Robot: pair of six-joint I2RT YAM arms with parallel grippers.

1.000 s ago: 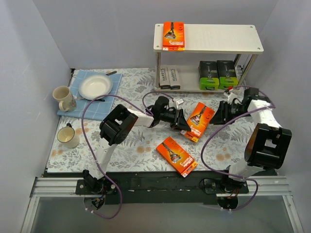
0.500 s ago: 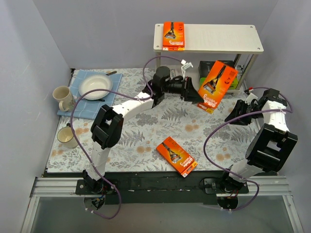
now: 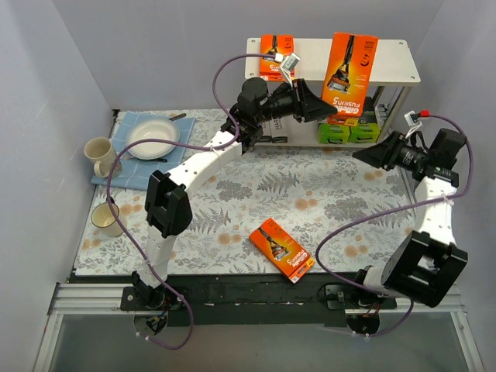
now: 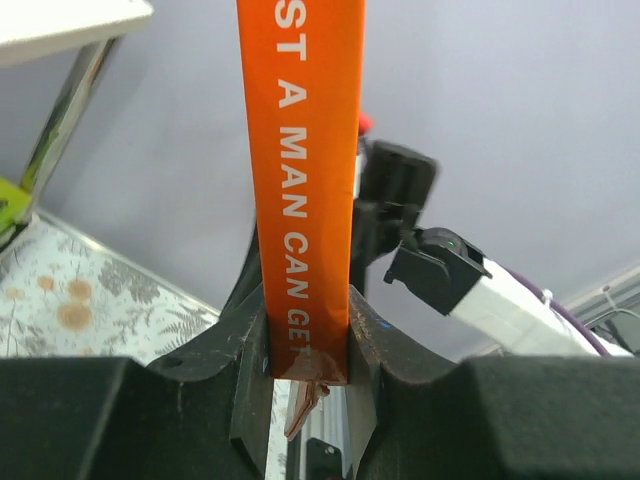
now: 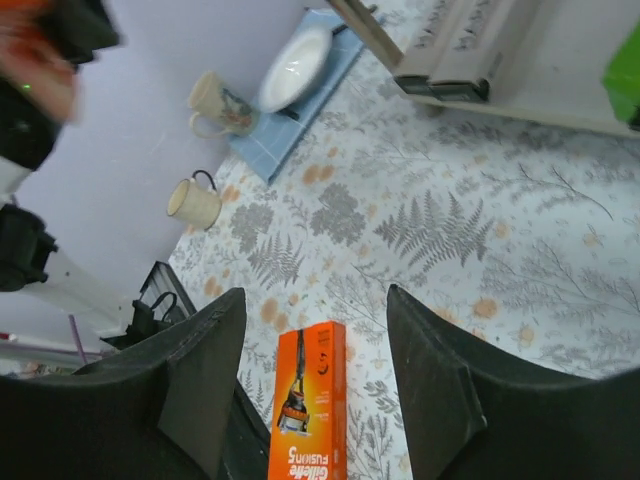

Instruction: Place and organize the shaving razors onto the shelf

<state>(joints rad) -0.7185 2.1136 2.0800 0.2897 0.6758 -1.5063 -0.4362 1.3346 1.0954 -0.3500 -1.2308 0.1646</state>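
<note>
Top external view: the bench point(image 3: 325, 201), covered in a fern-print sheet, carries the shelf point(image 3: 391, 63) at its far right.

The left arm reaches far across to the shelf. The left hand point(image 3: 328, 107) is clamped on the lower end of the held box point(image 3: 353, 62), an orange one standing upright with its printed face to the camera. In this view it overlaps the middle of the top board and its front edge. Whether it touches the board cannot be told. The left wrist view shows the box's narrow edge pinched between the two fingers point(image 4: 250, 385).

The right hand point(image 3: 363, 153) hangs above the bench in front of the shelf's right end, pointing left. The right wrist view shows its fingers point(image 5: 205, 385) spread wide with nothing between them.

A blue cloth point(image 3: 128, 164) lies at the far left, and a white plate point(image 3: 153, 136) sits on it.

The top box point(image 3: 276, 54), orange, lies flat at the left end of the top board. The bench box point(image 3: 283, 248), also orange, lies flat and askew near the front edge, well apart from the shelf. The green boxes point(image 3: 349, 132) stand side by side on the lower board at the right. The grey boxes point(image 5: 450, 62) lie at its left, partly hidden by the left arm in the top view.

Two mugs stand at the left: one point(image 3: 99, 153) on the cloth's edge, the other point(image 3: 108, 218) nearer the front.
</note>
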